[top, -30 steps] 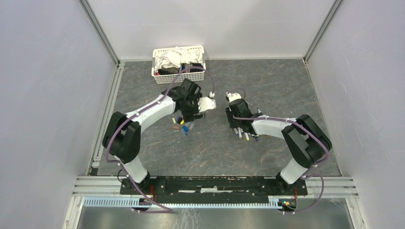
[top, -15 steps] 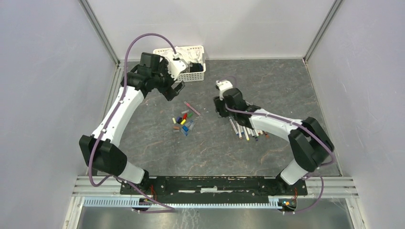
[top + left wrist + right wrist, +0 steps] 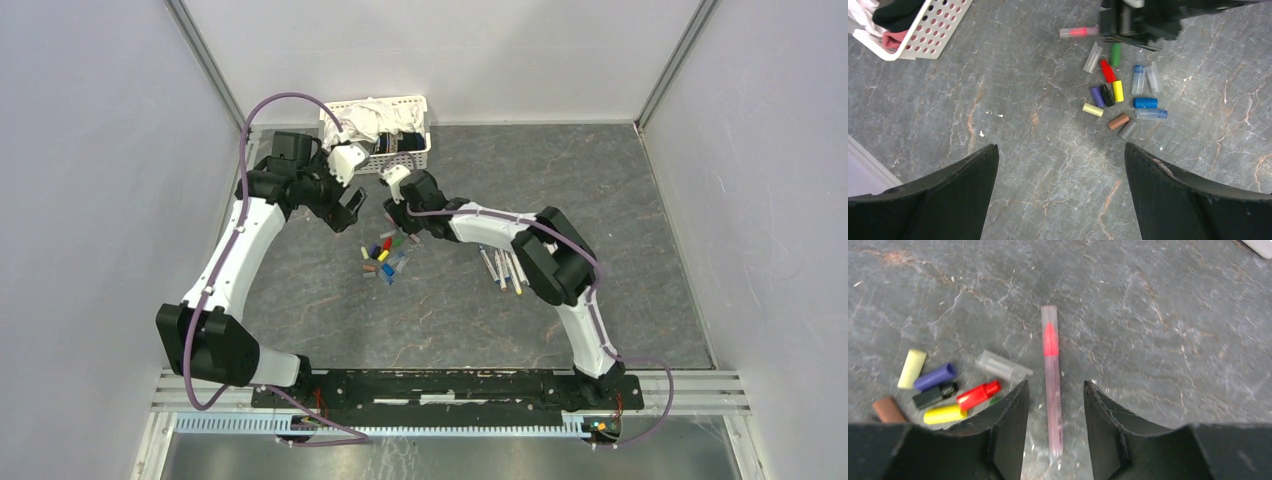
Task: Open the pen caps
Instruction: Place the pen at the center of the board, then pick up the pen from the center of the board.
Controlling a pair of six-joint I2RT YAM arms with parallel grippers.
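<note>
Pen caps [image 3: 1118, 102] lie clustered; left end effector [image 3: 1060, 147] gapes (empty), right end effector [image 3: 1054, 385] part-open astride a pink pen [image 3: 1049, 340].

Thirteen loose caps [image 3: 1118, 90], one pink pen [image 3: 1052, 382] and one basket [image 3: 933, 25]; ten or so other pens [image 3: 503, 268] (too bunched to count surely).

Top view high overhead, wrist views close, all share pen caps [image 3: 1118, 91]

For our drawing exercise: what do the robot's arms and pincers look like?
Both arms have white tubular links with bulky black joints, and a purple cable runs along each. The left pincer and right pincer each have two broad black fingers.
</note>
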